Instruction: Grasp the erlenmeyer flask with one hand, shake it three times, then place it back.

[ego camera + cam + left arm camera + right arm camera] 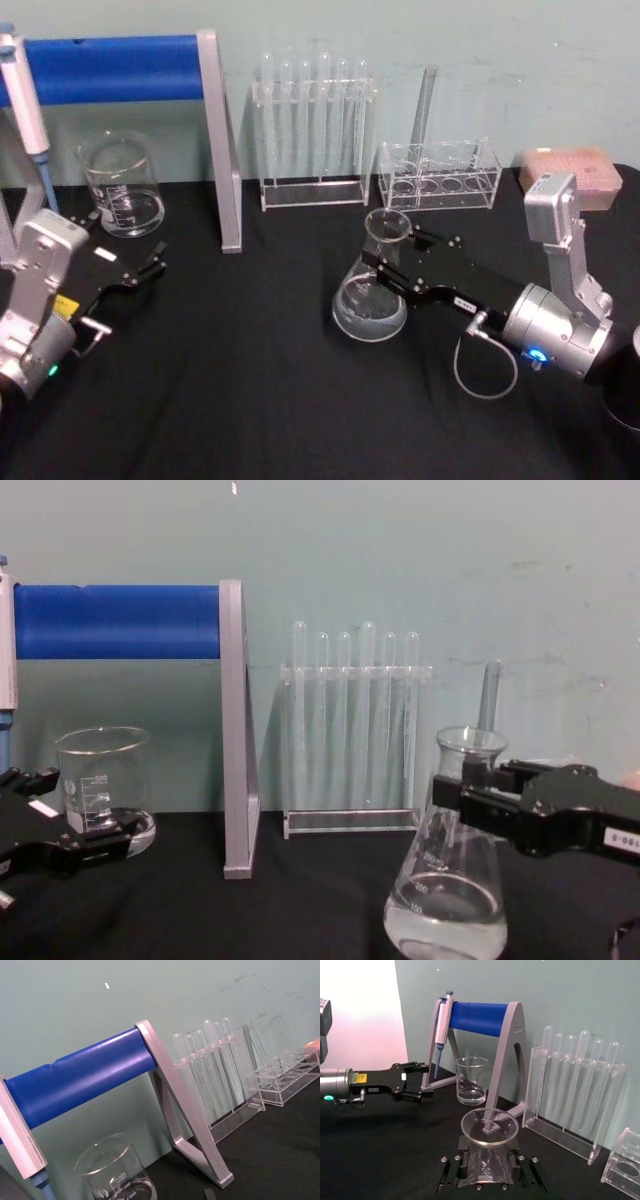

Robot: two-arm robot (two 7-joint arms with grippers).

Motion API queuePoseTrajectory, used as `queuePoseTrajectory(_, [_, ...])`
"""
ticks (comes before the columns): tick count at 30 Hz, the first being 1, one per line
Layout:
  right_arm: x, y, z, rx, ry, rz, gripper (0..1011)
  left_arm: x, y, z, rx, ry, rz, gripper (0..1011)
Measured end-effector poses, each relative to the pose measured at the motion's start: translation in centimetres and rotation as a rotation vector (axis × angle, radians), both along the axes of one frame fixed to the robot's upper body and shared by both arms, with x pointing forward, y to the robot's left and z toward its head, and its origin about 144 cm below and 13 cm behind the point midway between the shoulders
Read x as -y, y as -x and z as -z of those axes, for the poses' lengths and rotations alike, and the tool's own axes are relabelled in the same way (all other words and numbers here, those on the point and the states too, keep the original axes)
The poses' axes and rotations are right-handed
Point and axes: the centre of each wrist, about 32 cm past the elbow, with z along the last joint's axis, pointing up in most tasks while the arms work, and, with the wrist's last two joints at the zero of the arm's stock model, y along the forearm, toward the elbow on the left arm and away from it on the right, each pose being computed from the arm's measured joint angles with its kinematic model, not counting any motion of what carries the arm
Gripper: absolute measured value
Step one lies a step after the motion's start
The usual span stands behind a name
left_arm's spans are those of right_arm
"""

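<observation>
The right pincer [388, 250] is closed on the neck of the erlenmeyer flask [370, 305], which is held upright above the black counter [250, 400] just in front of the test tube rack [312, 140]. The grasp appears made; whether the three shakes are ahead or finished cannot be told. The left pincer [152, 260] rests open, well left of the rack.

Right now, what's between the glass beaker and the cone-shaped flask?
The grey leg of the blue stand stands between the beaker and the erlenmeyer flask, which the right gripper grips. The chest view shows it best.
</observation>
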Motion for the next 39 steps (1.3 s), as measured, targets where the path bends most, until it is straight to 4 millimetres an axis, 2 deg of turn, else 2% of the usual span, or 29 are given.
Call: queuePoseTrajectory(39, [-0.2, -0.4, 2.0, -0.028, 0.045, -0.048, 448, 0.0, 0.0, 0.0, 0.000, 0.000, 0.000, 1001])
